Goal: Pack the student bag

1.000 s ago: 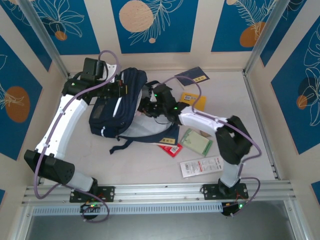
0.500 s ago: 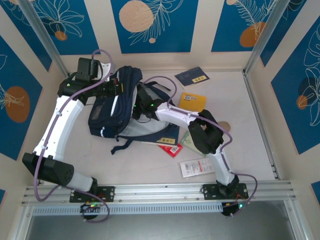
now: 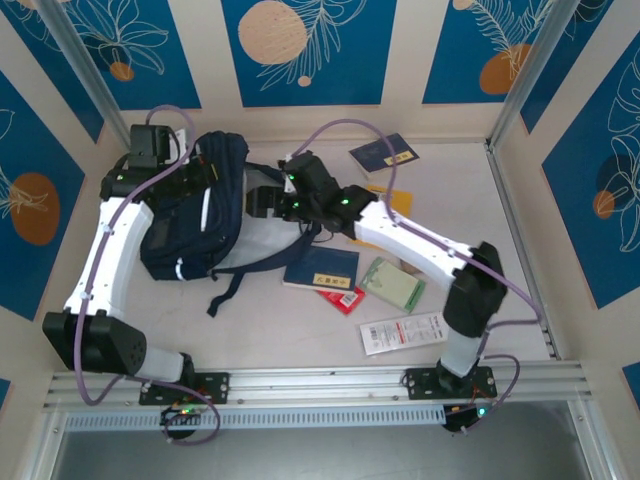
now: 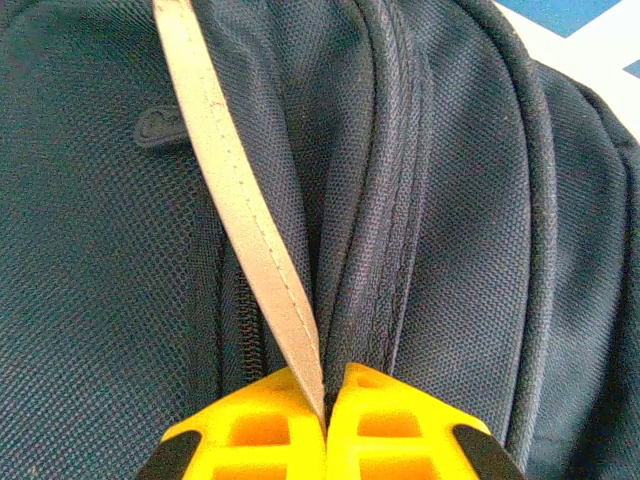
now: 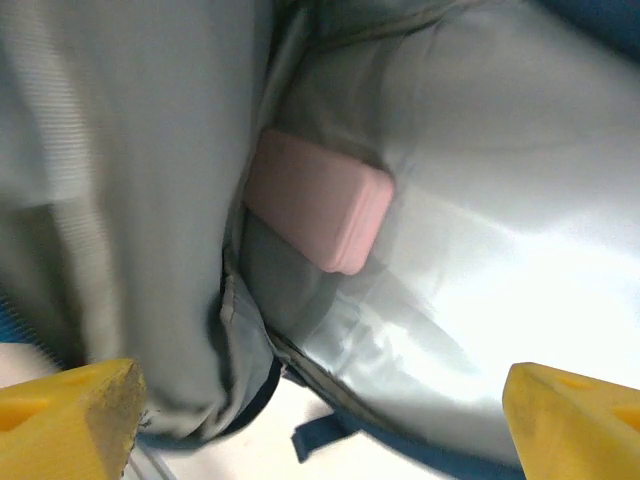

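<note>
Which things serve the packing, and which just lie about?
In use: student bag, pink case inside it, left gripper pinching its fabric, open right gripper at its mouth.
Lying about, perhaps awaiting packing: navy booklet, green notebook, white packet, yellow book.

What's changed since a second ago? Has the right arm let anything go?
The right gripper has opened wide. A pink case lies loose inside the student bag, though the earlier pictures don't show it being held. The left gripper, still shut on the bag's fabric, dragged it leftward, uncovering more of the blue notebook. The green booklet and white packet stayed put.
</note>
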